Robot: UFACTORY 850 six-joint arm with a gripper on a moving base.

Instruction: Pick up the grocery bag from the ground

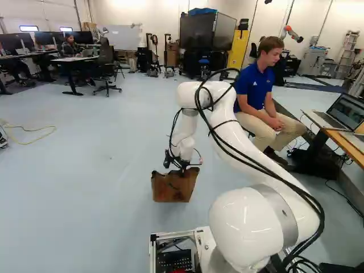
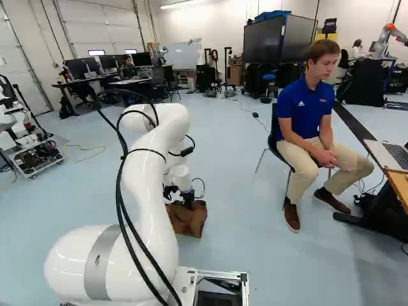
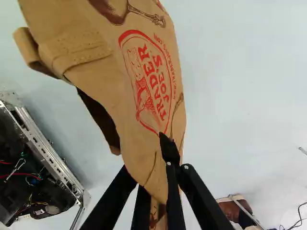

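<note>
In the left base view my gripper [image 1: 181,165] points down at the upper edge of the brown paper grocery bag [image 1: 173,189]. The right base view shows the gripper [image 2: 186,196] over the same bag [image 2: 189,220], which stands roughly upright; whether its bottom touches the floor I cannot tell. In the wrist view the gripper [image 3: 163,152] is shut on the bag's creased paper [image 3: 108,72]. One black finger lies across the printed side, while the other is mostly hidden behind the paper. A folded handle sticks out at one side of the bag.
A person [image 2: 307,115] sits on a chair close to the right of the arm, beside a table with laptops [image 1: 341,114]. Another robot [image 2: 25,137] stands at the left of the right base view. My base's metal frame [image 3: 45,143] lies beside the bag.
</note>
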